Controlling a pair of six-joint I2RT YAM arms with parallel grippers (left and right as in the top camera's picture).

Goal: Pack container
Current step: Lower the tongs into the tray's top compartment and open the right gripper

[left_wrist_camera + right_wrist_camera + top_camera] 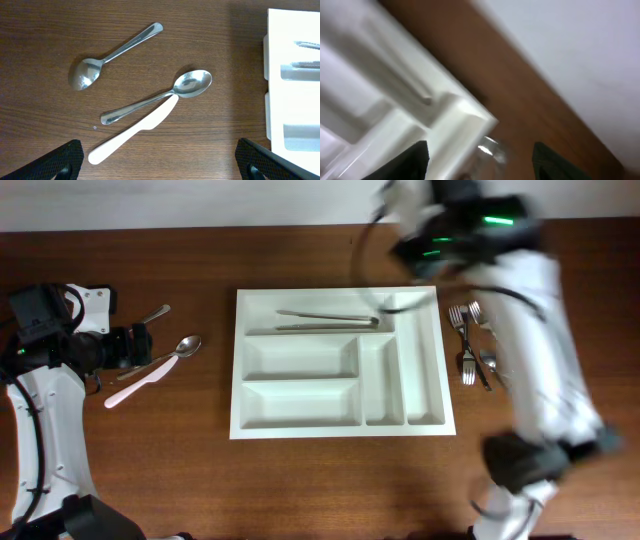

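Container [300,405]: white five-compartment tray at the middle of the table, its long sides parallel to the near edge so that both my arms reach it. Its two nearer long compartments lie bare, as does most of the two narrow ones on the right-edge side.

Toward the left edge, my left claw [160,162] hangs over loose cutlery, fingers spread wide with nothing between them. The wrist points down at the tabletop and the forearm reaches in from the near-left corner. Below it lie a white plastic knife [135,134], a large spoon [160,100] touching the knife's blade tip, and a smaller spoon [107,57] apart from both, nearer the far edge. I judge these the next pieces to pack, hence the open stance above them.

Between the tray and the right edge, a cluster of forks [470,350] waits just beside the tray wall. In the far long compartment two slim metal pieces [325,320] lie lengthwise, apparently sorted by kind. At the tray's far-right corner my right arm's cable hangs aslant.

Above that corner my right claw [482,160] is steeply tilted, the arm stretched from the near-right corner toward the far edge. Its view is blurred. The fingers stand well apart, and a small glint between them is too smeared to name.
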